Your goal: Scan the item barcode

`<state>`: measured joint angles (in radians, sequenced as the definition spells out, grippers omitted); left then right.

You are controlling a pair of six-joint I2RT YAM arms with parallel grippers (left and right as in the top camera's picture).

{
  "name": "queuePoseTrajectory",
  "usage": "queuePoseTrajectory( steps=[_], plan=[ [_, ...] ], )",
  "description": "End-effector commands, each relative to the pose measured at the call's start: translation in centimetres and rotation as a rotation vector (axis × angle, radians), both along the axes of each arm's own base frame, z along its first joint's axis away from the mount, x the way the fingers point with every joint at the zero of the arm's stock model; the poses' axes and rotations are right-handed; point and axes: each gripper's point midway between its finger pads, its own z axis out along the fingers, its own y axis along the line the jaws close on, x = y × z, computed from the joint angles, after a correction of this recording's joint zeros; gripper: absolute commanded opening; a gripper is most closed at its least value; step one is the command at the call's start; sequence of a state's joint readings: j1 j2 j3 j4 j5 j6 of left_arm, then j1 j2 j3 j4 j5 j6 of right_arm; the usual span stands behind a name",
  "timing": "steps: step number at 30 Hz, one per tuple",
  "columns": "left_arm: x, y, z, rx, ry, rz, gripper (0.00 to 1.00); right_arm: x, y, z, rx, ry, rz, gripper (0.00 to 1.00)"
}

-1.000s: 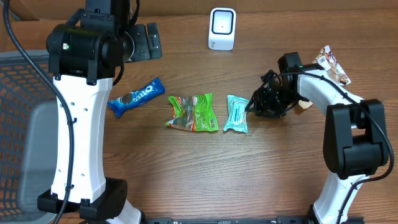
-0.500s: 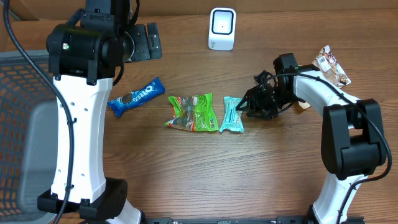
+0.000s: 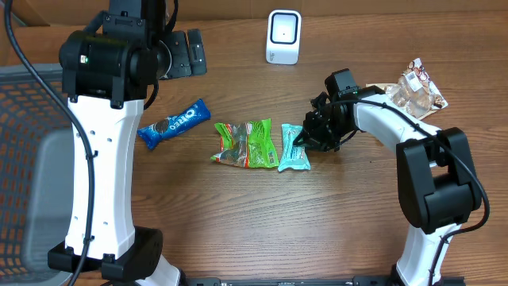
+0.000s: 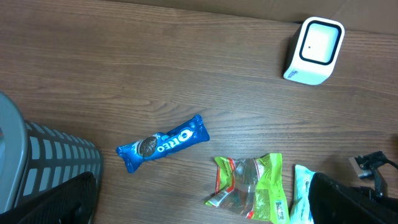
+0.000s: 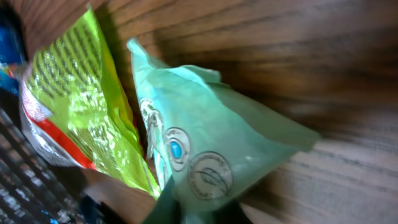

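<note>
The right gripper (image 3: 302, 141) is pinching the 3 o'clock edge of the mint-green packet (image 3: 292, 149), its jaws closed down tight on the thin film. In the right wrist view its dark fingers (image 5: 169, 210) are nipping the packet's puffed, soft plastic body. Round printed emblems are showing on the packet, but the writing is too blurred to read. The packet is lying flat on the wood-grain table (image 3: 238, 214), just toward 3 o'clock of centre, with its 9 o'clock edge touching a crinkled, glossy lime-green packet (image 3: 244, 144) that has a clear window and a red stripe.

Further toward 9 o'clock, a slim blue foil pack reading "Oreo" (image 3: 174, 124) is lying on a slant. At 12 o'clock a white, rounded-square scanner (image 3: 283, 36) with a dark-rimmed face is standing upright. At 2 o'clock a crumpled brown and white wrapper (image 3: 421, 86) is resting beside the right arm.

A grey slatted plastic basket (image 3: 24, 167) is sitting at the 9 o'clock edge; what it is holding cannot be told.

The left gripper (image 3: 184, 52) is hanging at 11 o'clock with its jaws spread fully wide, holding nothing.
</note>
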<state>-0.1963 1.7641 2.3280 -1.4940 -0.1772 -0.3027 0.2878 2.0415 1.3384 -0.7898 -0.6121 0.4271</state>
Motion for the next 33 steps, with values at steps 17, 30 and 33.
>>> queuePoseTrajectory(
  steps=[17, 30, 33],
  plan=[
    [0.1, 0.2, 0.0, 0.022, 0.000, -0.007, 1.00, 2.0, -12.2, 8.0, -1.121, -0.391, -0.090, 0.04],
    [0.1, 0.2, 0.0, 0.022, -0.001, -0.007, 1.00, 0.0, -6.7, 1.9, -1.244, -0.382, 0.191, 0.09],
    [0.1, 0.2, 0.0, 0.022, -0.001, -0.007, 1.00, -1.9, -2.0, 1.1, -1.059, -0.344, 0.298, 0.42]
  ],
)
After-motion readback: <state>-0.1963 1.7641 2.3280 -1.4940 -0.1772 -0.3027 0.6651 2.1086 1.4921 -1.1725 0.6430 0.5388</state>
